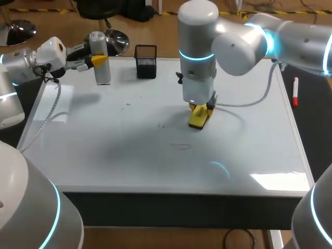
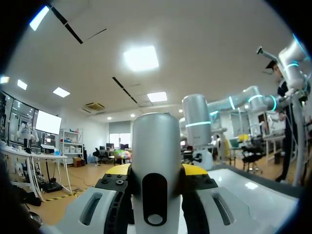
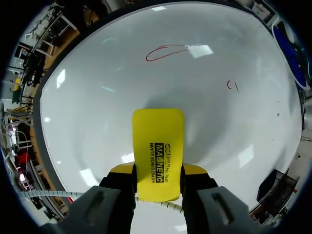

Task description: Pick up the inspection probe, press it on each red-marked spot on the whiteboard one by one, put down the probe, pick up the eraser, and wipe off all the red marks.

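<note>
The inspection probe [image 1: 100,65], a grey-white cylinder, is held upright in the air over the whiteboard's [image 1: 104,150] back left part, and my left gripper [image 1: 97,60] is shut on its upper part. In the left wrist view the probe [image 2: 156,161] fills the gap between the yellow-tipped fingers [image 2: 196,170]. My right gripper [image 1: 201,108] is shut on the yellow eraser [image 1: 198,118], held low over the board's middle. In the right wrist view the eraser [image 3: 158,146] sticks out ahead of the gripper [image 3: 158,171]. A red oval mark [image 3: 165,51] and a small red mark [image 3: 233,85] lie beyond it, faint in the head view [image 1: 181,146].
A black mesh pen holder [image 1: 146,61] stands at the board's back edge, right of the probe. A red marker [image 1: 295,92] lies on the dark strip beyond the board's right edge. The right arm's cable [image 1: 249,101] trails over the board.
</note>
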Controlling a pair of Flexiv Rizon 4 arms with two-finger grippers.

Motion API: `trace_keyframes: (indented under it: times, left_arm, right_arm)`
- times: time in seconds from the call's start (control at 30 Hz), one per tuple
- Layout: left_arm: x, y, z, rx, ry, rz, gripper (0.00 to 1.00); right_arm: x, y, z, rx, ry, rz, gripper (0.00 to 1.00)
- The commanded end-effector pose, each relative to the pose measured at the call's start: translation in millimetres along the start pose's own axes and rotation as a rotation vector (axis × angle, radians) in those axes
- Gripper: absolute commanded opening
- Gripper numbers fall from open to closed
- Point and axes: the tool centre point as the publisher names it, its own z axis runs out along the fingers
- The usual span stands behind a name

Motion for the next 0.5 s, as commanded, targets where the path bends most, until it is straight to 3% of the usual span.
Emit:
trace_keyframes:
  times: [0.03,0.4,0.5]
  left_arm:
    - [2.1,-1.8,1,-0.002,-0.006,0.003,0.0]
    - [2.1,-1.8,1,-0.002,-0.006,0.003,0.0]
    - [2.1,-1.8,1,-0.002,-0.006,0.003,0.0]
  right_arm:
    - [11,-5,8,0.012,-0.004,0.014,0.0]
    - [4,-16,-85,0.1,-0.123,0.009,0.0]
    - [-3,-19,-99,0.127,-0.136,-0.011,0.0]
